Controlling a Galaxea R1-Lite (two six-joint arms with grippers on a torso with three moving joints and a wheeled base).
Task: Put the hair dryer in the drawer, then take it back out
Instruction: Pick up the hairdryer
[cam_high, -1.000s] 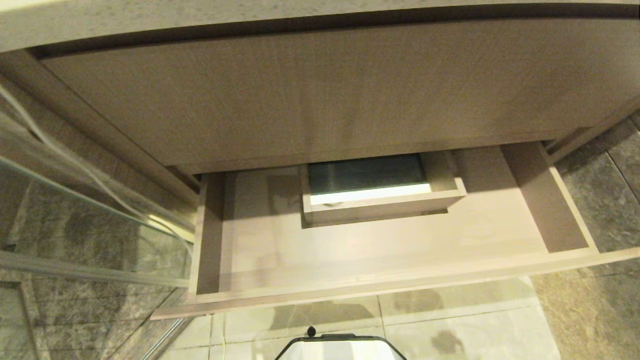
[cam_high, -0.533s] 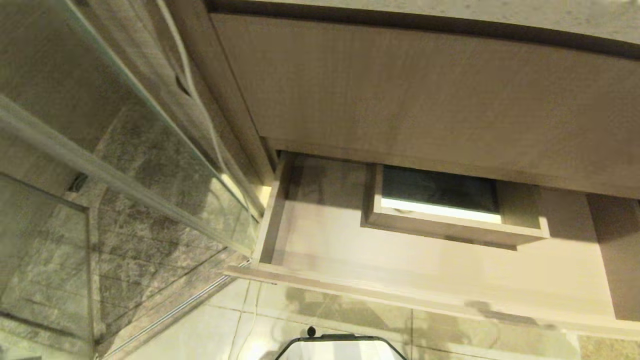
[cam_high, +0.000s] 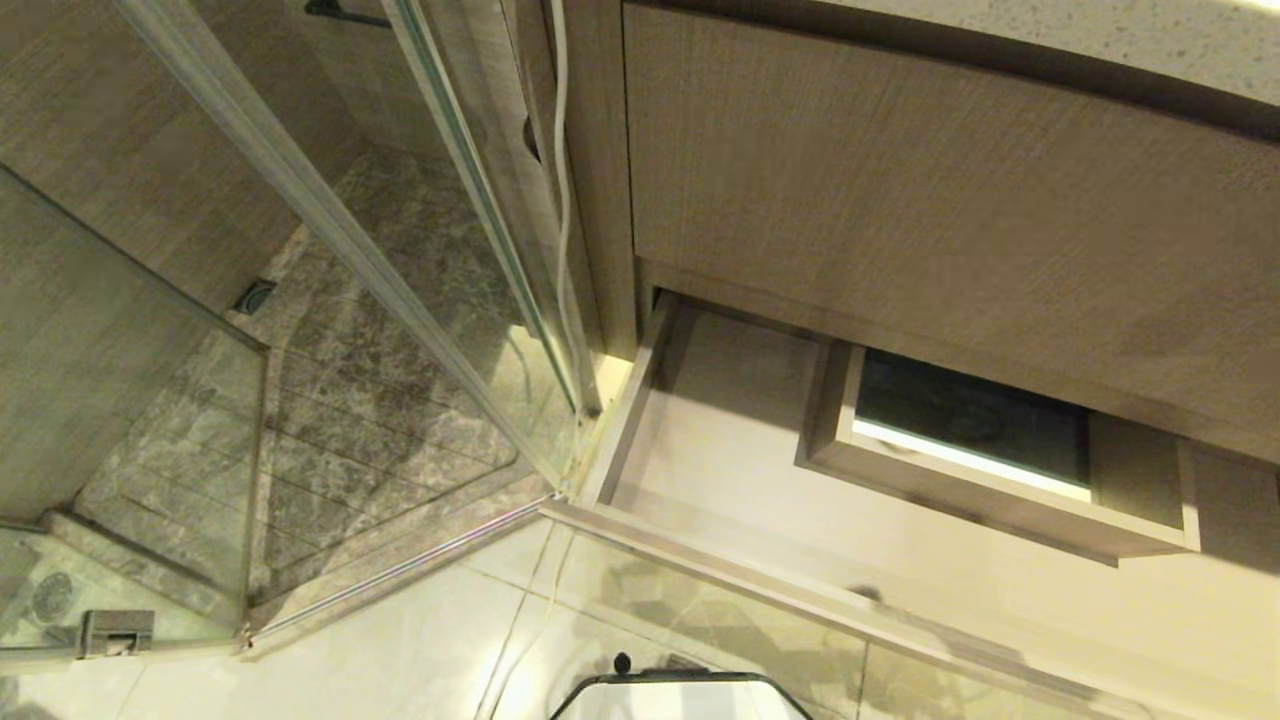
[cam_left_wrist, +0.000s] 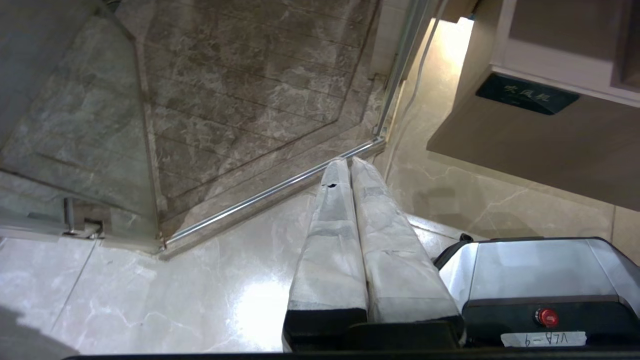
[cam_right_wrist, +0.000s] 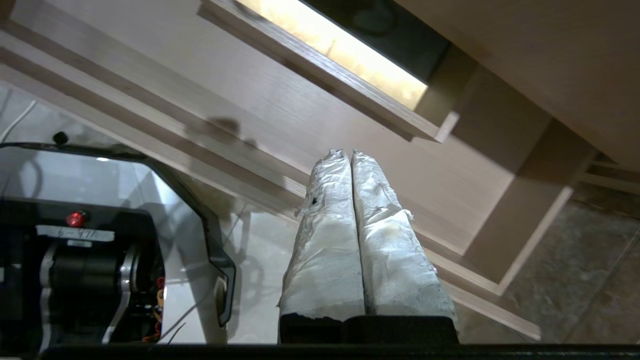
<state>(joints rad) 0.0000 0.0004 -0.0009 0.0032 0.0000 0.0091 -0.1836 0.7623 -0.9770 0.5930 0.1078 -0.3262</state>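
The drawer (cam_high: 700, 470) stood pulled open below the tall front panel (cam_high: 950, 230), no hair dryer visible in it — the right gripper (cam_right_wrist: 348, 152) hung above it pressed together and empty, the left gripper (cam_left_wrist: 348, 161) likewise over the floor (cam_left_wrist: 150, 290).

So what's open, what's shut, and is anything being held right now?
drawer: pulled open, nothing lying on the visible floor.
boxed cut-out: open-topped, dark inside.
tall front panel: closed.
left gripper: fingers shut, empty, over the floor.
right gripper: fingers shut, empty, over the drawer.
hair dryer: not in view.
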